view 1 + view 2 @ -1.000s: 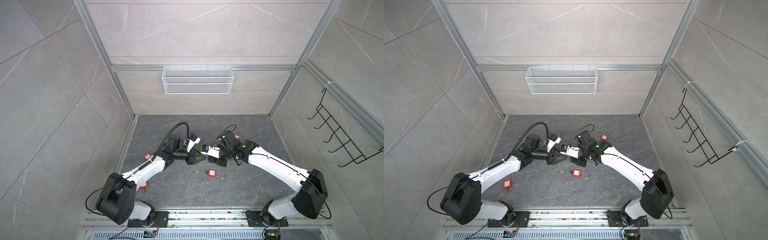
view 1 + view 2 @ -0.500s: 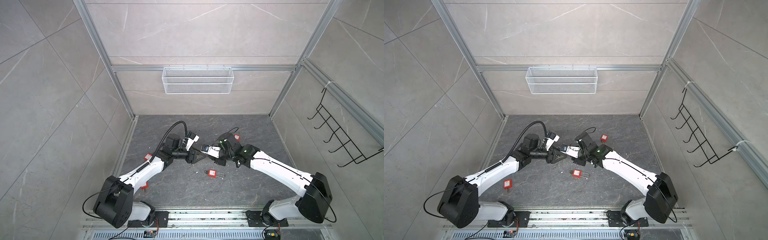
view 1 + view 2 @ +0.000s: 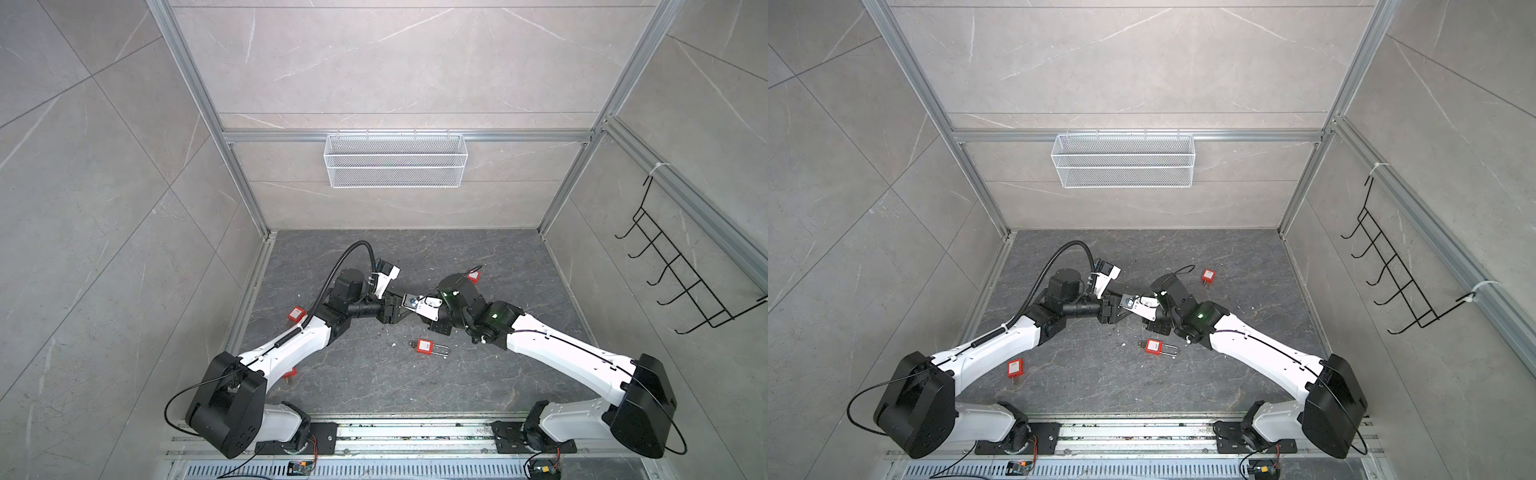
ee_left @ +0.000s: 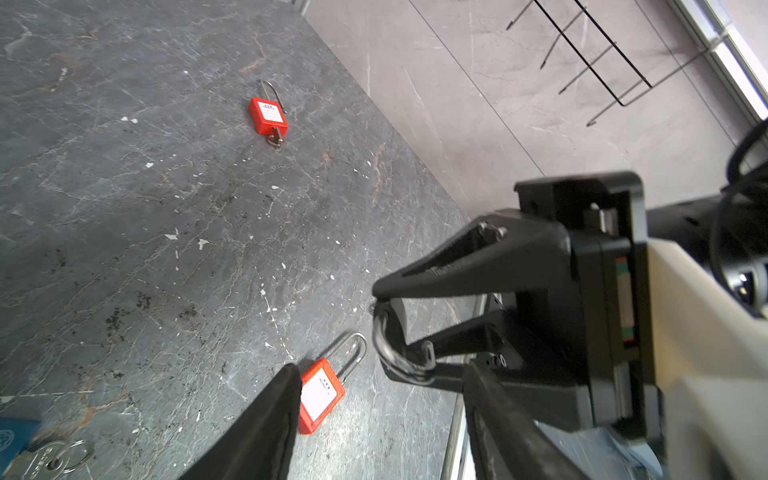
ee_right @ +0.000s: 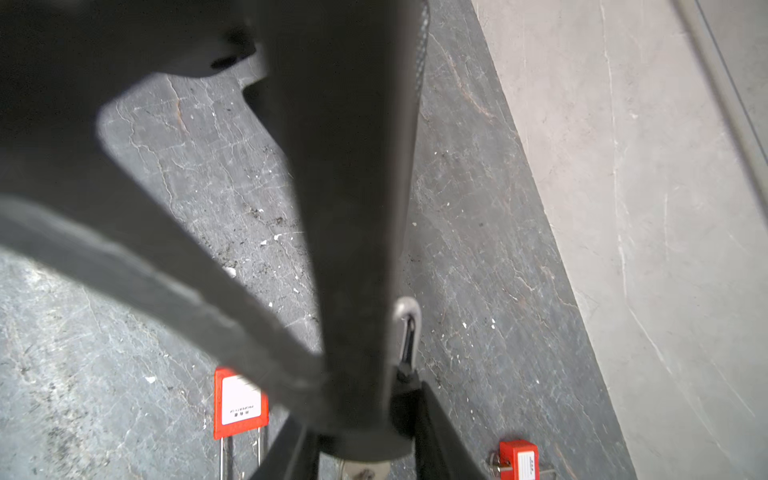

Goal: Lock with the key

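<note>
Hanging wire basket point(image 3: 395, 160); red padlock point(image 3: 424, 345) below

A red padlock point(image 3: 424, 345) lies on the floor point(image 3: 374, 382).

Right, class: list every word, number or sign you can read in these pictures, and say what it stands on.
None reads for certain.
White label on the middle padlock: one printed line, too blurred.
Label on the far padlock: faint lines, too small.
Blue tag: a round mark, no legible letters.
</note>
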`<state>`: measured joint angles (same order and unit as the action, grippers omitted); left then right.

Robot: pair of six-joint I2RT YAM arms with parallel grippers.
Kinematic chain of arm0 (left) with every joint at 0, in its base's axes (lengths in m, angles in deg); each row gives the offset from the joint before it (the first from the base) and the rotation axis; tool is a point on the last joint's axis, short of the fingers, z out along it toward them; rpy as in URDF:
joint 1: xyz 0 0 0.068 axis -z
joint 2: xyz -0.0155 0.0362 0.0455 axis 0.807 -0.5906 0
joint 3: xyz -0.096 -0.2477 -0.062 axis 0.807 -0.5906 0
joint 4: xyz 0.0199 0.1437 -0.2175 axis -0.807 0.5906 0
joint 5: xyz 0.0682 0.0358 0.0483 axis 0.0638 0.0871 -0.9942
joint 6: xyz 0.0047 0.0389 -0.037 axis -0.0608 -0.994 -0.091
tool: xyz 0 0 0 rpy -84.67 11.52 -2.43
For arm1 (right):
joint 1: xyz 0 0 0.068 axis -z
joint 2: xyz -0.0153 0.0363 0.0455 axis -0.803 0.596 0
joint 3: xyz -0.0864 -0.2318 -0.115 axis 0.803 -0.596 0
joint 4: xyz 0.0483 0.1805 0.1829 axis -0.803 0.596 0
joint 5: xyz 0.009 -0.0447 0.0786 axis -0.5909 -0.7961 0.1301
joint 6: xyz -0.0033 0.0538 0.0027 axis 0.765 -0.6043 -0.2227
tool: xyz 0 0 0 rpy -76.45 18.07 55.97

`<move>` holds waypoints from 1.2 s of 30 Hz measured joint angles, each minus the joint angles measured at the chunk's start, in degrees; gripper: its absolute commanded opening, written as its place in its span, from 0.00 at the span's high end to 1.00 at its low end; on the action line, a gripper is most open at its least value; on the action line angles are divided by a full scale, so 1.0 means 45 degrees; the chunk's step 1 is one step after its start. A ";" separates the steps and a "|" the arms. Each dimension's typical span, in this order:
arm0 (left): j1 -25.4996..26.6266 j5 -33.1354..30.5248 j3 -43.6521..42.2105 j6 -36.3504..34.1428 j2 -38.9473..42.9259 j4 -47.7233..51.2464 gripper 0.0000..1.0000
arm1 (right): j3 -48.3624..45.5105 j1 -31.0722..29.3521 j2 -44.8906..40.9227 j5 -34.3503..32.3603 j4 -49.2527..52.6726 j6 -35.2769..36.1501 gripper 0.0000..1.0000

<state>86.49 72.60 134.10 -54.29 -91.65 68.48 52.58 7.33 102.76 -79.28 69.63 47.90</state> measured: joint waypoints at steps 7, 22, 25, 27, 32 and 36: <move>0.0423 -0.0738 -0.0301 0.0879 -0.0185 -0.1200 0.41 | -0.0170 -0.0345 -0.0194 -0.0583 -0.0233 0.0024 0.85; 0.0491 -0.1122 -0.0389 0.0695 -0.0384 -0.0971 0.62 | -0.0170 -0.0379 -0.0223 -0.1093 -0.0238 0.0330 0.85; 0.0491 -0.1064 -0.0389 0.0369 -0.0233 -0.0704 0.62 | -0.0170 -0.0379 -0.0223 -0.1171 -0.0160 0.0471 0.85; 0.0491 -0.0903 -0.0389 0.0146 -0.0092 -0.0481 0.62 | -0.0170 -0.0379 -0.0223 -0.1171 -0.0146 0.0559 0.85; 0.0491 -0.0743 -0.0384 -0.0073 0.0029 -0.0296 0.65 | -0.0170 -0.0379 -0.0223 -0.1161 -0.0136 0.0738 0.85; 0.0491 -0.0525 -0.0384 -0.0117 0.0029 -0.0301 0.70 | -0.0170 -0.0379 -0.0223 -0.1141 -0.0131 0.0792 0.86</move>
<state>88.69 70.24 132.37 -54.81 -91.52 67.13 51.81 5.62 101.76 -84.42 69.04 51.46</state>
